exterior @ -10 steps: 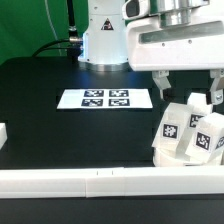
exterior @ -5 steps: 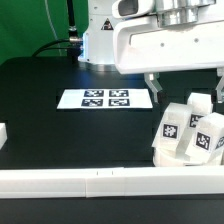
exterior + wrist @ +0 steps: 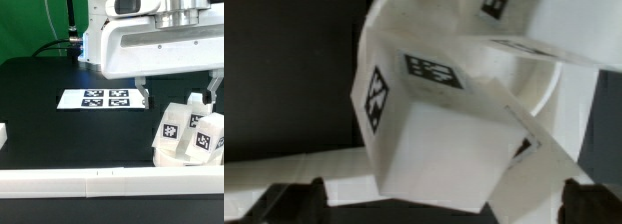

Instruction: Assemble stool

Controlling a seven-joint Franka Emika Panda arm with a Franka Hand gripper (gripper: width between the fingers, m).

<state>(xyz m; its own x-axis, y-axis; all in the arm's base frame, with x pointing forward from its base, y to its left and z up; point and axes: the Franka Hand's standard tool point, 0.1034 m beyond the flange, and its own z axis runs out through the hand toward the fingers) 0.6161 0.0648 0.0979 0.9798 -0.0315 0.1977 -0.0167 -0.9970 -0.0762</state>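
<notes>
Sliding toward the exterior view's left since a second before, the gripper [image 3: 178,93] hung empty, fingers apart, above the stool parts [image 3: 190,132] clustered by the front rail [image 3: 100,180], nothing yet grasped.

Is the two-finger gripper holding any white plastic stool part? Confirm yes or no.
No: the gripper hangs open above the white plastic stool parts, its fingers clasping nothing.

The stool legs [image 3: 190,132] are white with black-and-white square tags. The marker board [image 3: 105,99] is white with black tags. The table [image 3: 60,130] is black.
</notes>
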